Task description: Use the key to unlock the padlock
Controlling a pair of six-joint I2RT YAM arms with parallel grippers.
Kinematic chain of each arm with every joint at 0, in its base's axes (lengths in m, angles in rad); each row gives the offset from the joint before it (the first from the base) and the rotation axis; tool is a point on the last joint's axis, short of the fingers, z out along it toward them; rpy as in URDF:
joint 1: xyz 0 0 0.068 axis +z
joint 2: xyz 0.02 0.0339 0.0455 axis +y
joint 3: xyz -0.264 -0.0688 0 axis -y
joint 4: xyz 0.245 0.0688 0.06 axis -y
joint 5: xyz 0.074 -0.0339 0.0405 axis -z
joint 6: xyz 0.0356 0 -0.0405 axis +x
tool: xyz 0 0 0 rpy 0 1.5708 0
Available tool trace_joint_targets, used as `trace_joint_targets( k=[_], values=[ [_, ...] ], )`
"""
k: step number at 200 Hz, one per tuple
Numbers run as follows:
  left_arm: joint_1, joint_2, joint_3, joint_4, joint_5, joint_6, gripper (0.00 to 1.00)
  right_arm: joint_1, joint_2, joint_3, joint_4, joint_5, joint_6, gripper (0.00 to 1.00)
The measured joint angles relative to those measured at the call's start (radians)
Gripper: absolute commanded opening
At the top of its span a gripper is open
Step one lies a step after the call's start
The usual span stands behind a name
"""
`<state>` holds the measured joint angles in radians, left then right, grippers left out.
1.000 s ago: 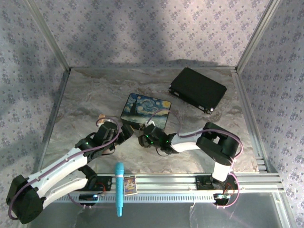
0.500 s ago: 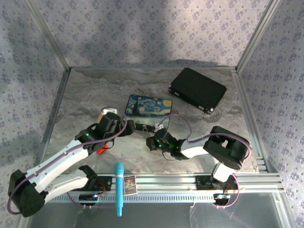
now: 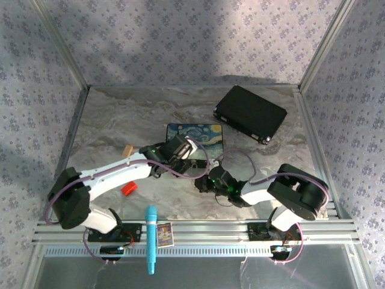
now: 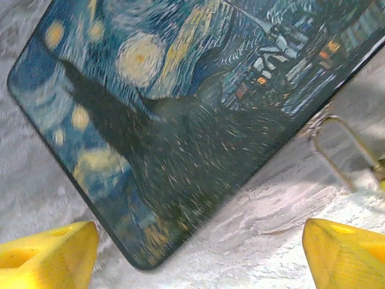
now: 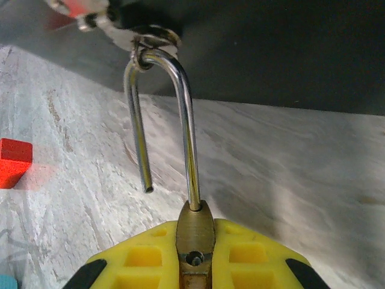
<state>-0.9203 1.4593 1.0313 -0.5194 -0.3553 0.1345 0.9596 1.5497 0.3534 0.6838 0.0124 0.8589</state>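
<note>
Padlock (image 5: 194, 232): small brass body. Its silvery shackle (image 5: 187, 120) is swung open with one leg free, and a metal ring (image 5: 151, 41) is threaded at its top. The body is clamped between the yellow fingers of the right tool (image 3: 203, 182), near the Starry Night box (image 3: 201, 133) on the worktop (image 3: 108, 120). The left arm is stretched across to the right. The left tool (image 4: 198, 247) is spread wide, nothing held, at the box's edge. The shackle loop is caught at the right edge of the left wrist view. A red block (image 5: 12, 164) is seen from the right wrist.
</note>
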Motion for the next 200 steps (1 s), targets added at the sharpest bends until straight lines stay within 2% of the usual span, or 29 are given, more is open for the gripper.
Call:
trace_joint_targets(
  k=[28, 64, 93, 115, 134, 145, 160, 171, 200],
  values=[
    [-0.001, 0.060, 0.055, 0.000, 0.019, 0.102, 0.82, -0.010, -0.064, -0.060, -0.002, -0.003, 0.034, 0.07],
    [-0.044, 0.074, 0.068, 0.003, 0.064, 0.154, 0.77, -0.027, -0.148, -0.092, -0.054, -0.002, 0.047, 0.07],
    [-0.095, 0.132, 0.066, 0.024, 0.084, 0.166, 0.63, -0.068, -0.157, -0.093, -0.066, -0.018, 0.048, 0.06],
    [-0.109, 0.164, 0.066, 0.042, 0.047, 0.156, 0.51, -0.090, -0.141, -0.093, -0.051, -0.036, 0.055, 0.06],
    [-0.110, 0.166, 0.065, 0.050, 0.028, 0.156, 0.50, -0.097, -0.133, -0.092, -0.042, -0.046, 0.069, 0.05],
    [-0.114, 0.166, 0.063, 0.053, 0.018, 0.154, 0.44, -0.098, -0.127, -0.090, -0.031, -0.048, 0.084, 0.04],
    [-0.119, 0.166, 0.059, 0.060, 0.001, 0.152, 0.43, -0.098, -0.114, -0.089, -0.017, -0.051, 0.119, 0.04],
    [-0.124, 0.166, 0.056, 0.066, -0.006, 0.150, 0.39, -0.098, -0.105, -0.085, -0.008, -0.051, 0.156, 0.04],
    [-0.137, 0.177, 0.056, 0.081, -0.035, 0.145, 0.38, -0.085, -0.100, -0.077, -0.002, -0.006, 0.239, 0.04]
  ],
)
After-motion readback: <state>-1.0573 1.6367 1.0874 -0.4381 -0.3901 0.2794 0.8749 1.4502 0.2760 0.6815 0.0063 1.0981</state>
